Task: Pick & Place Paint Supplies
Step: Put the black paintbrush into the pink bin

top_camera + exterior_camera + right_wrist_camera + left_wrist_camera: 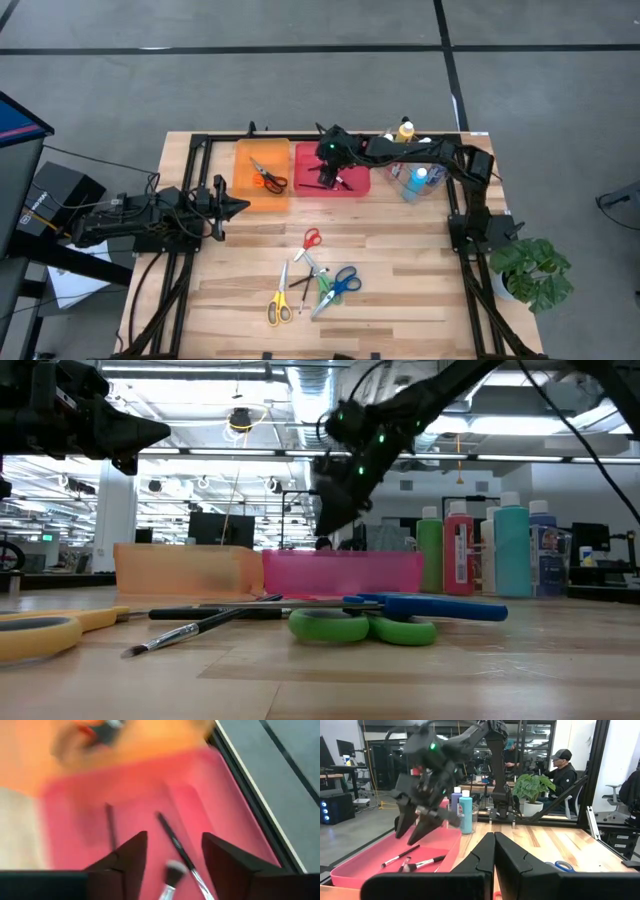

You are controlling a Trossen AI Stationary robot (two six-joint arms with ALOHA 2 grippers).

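My right gripper (pixel 172 845) hangs open over the pink tray (pixel 356 186), with nothing between its fingers. Below it, four thin brushes (pixel 415 860) lie flat on the tray floor; one brush (pixel 172 837) shows between the fingers in the right wrist view. Next to the pink tray, the orange tray (pixel 250 190) holds orange-handled scissors (pixel 268 178). On the table's near half lie red scissors (pixel 311 240), yellow scissors (pixel 279 304), blue scissors (pixel 343 282), green scissors (pixel 360 626) and a loose brush (pixel 195 630). My left gripper (pixel 240 207) waits shut at the table's left.
Several paint bottles (pixel 485 550) stand in a clear bin (pixel 415 182) at the far right, a yellow bottle (pixel 405 130) behind it. A potted plant (pixel 530 270) sits beyond the table's right edge. People sit in the room beyond. Bare wood lies between trays and scissors.
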